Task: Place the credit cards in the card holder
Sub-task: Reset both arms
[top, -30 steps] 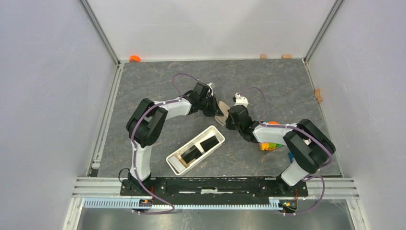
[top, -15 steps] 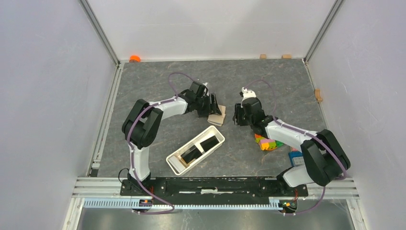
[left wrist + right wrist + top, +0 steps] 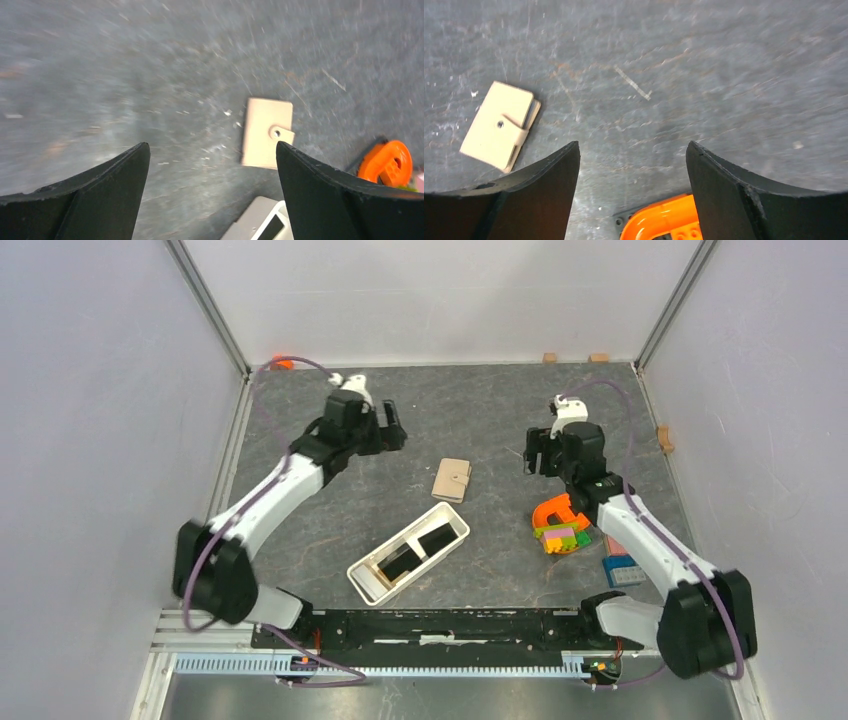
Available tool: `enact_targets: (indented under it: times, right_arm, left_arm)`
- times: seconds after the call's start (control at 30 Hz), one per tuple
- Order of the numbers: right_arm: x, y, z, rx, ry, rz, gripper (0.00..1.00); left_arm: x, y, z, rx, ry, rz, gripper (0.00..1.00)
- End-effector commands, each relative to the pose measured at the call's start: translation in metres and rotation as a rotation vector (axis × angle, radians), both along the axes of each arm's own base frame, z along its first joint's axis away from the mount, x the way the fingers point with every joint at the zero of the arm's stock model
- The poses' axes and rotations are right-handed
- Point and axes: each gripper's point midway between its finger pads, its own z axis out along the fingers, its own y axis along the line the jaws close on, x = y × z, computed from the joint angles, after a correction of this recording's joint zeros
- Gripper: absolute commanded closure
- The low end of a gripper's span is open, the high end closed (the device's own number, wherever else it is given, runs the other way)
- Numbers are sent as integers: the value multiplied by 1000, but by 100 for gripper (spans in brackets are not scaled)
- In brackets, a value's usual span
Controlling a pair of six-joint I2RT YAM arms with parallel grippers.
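Now cards (image 3: 434,537) lie in holder (image 3: 370,586), apart from jaws

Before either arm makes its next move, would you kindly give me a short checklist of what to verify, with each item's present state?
1. Left gripper open with nothing between its jaws: ok.
2. Right gripper open with nothing between its jaws: ok.
3. Both black cards lying inside the white tray: ok.
4. Beige wallet lying flat just beyond the tray's far end, clear of both grippers: ok.
5. Wallet flap fastened: cannot tell; the tab lies across it, but the snap's hold does not show.
6. Right arm clear of the orange bowl: cannot tell; it passes close beside it.
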Motion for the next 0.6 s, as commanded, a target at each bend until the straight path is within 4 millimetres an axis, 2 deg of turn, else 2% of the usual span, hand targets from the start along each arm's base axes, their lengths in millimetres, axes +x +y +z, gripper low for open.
enact_targets:
  times: [0.0, 0.03, 0.1, 0.23, 0.33, 0.4, 0.57]
  right_arm:
    - [4, -28, 63, -135, -261, -33, 18]
    - [2, -32, 73, -147, -316, -40, 17]
    - [-6, -40, 86, -174, -414, -47, 17]
    - [-26, -55, 99, -195, -567, -91, 16]
    - [-39, -64, 95, -193, -622, -128, 16]
    - [-44, -67, 92, -186, -638, -143, 16]
    - [-50, -72, 86, -176, -631, -168, 16]
  left_arm:
    - [-18, 76, 79, 202, -284, 166, 0]
    - [-28, 90, 96, 215, -335, 204, 0]
    - [-49, 117, 112, 249, -395, 280, 0]
    - [-91, 153, 111, 311, -412, 341, 0]
    - [-114, 165, 97, 317, -394, 358, 0]
    - [-123, 167, 93, 297, -393, 361, 0]
    - [-126, 168, 98, 274, -408, 367, 0]
